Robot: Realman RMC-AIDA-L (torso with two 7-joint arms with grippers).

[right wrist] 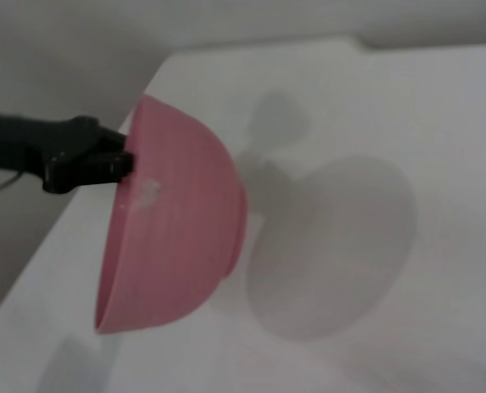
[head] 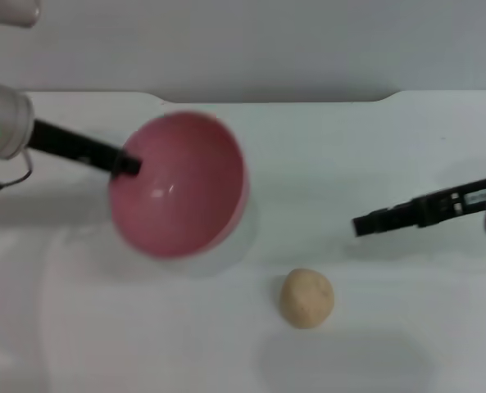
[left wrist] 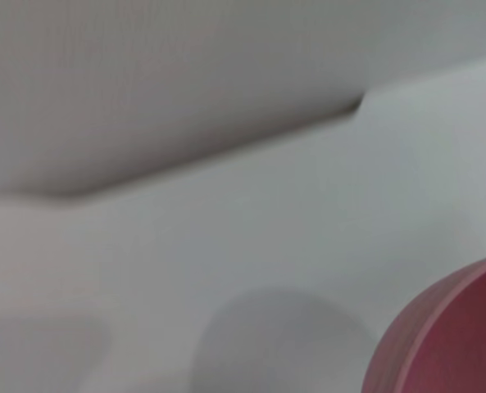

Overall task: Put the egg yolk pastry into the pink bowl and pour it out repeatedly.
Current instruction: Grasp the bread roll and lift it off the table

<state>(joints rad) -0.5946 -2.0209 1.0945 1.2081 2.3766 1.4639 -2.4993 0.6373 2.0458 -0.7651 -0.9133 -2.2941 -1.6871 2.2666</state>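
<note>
My left gripper (head: 129,164) is shut on the rim of the pink bowl (head: 179,185) and holds it lifted and tipped on its side, its empty glossy inside facing the head camera. The bowl (right wrist: 173,233) hangs above the table in the right wrist view, with the left gripper (right wrist: 115,161) clamped on its rim. A slice of the bowl (left wrist: 456,340) shows in the left wrist view. The tan egg yolk pastry (head: 306,298) lies on the table in front of the bowl and to its right. My right gripper (head: 361,223) hovers to the right of the pastry, holding nothing.
The white table (head: 406,147) has a back edge with a notched step (head: 390,97). The bowl casts a round shadow (right wrist: 333,246) on the table beneath it.
</note>
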